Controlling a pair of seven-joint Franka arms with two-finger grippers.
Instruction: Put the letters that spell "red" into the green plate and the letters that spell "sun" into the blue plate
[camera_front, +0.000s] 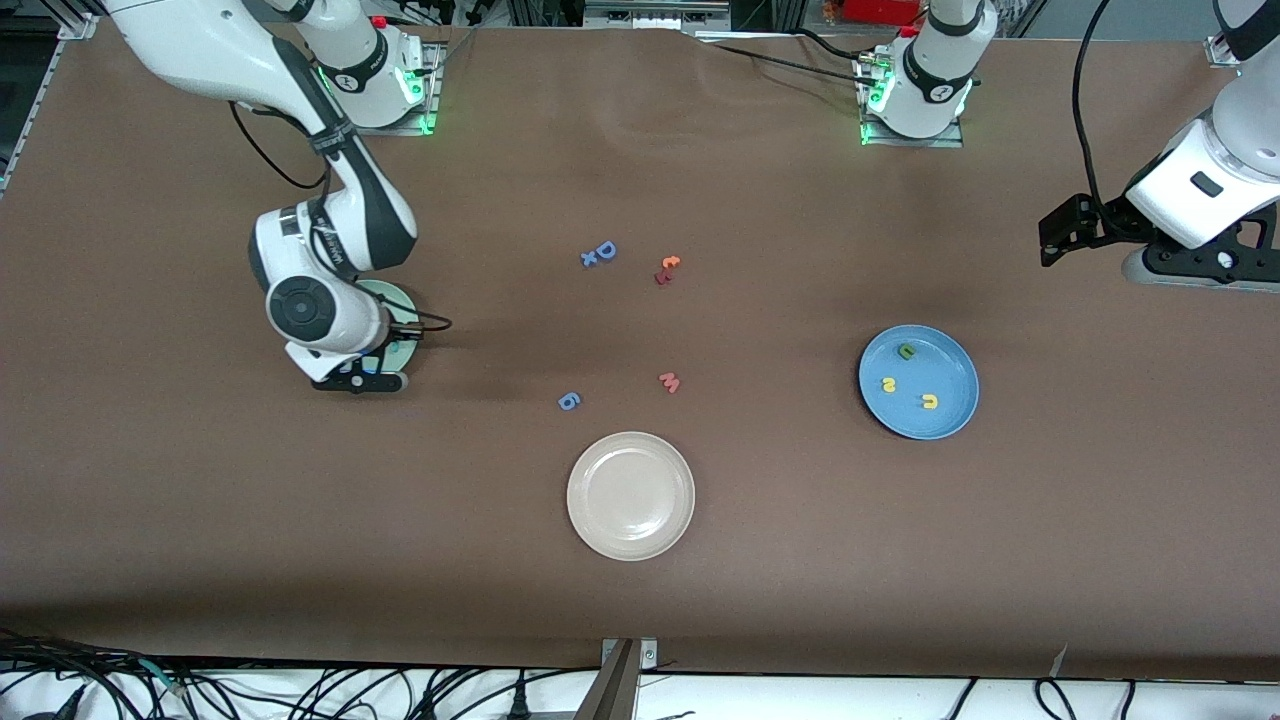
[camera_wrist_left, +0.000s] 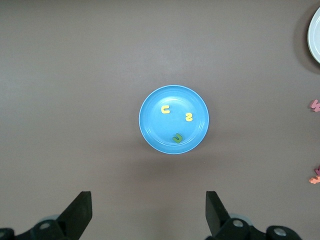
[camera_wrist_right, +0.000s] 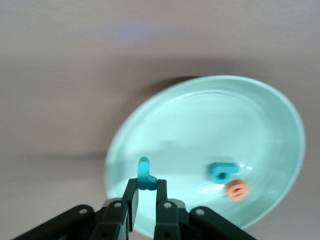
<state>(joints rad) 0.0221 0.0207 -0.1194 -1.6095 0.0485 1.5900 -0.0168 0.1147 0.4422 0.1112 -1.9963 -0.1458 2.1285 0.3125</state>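
Note:
My right gripper (camera_wrist_right: 146, 186) is shut on the small teal "r" (camera_wrist_right: 145, 175) and holds it low over the pale green plate (camera_wrist_right: 200, 110). On that plate lie the teal "d" (camera_wrist_right: 222, 171) and the orange "e" (camera_wrist_right: 236, 190). In the front view the right gripper (camera_front: 355, 382) and its wrist cover most of the green plate (camera_front: 402, 300). The blue plate (camera_front: 918, 382) holds the green arch (camera_front: 907, 351), the yellow "s" (camera_front: 888, 384) and the yellow arch (camera_front: 930, 401). My left gripper (camera_wrist_left: 148, 210) is open and empty, raised at the left arm's end of the table.
A cream-white plate (camera_front: 630, 495) lies nearest the front camera, mid-table. Loose letters lie on the brown table: a blue "D" with a small cross (camera_front: 600, 253), a red-orange pair (camera_front: 667, 269), a pink "w" (camera_front: 669, 381) and a blue "g" (camera_front: 568, 401).

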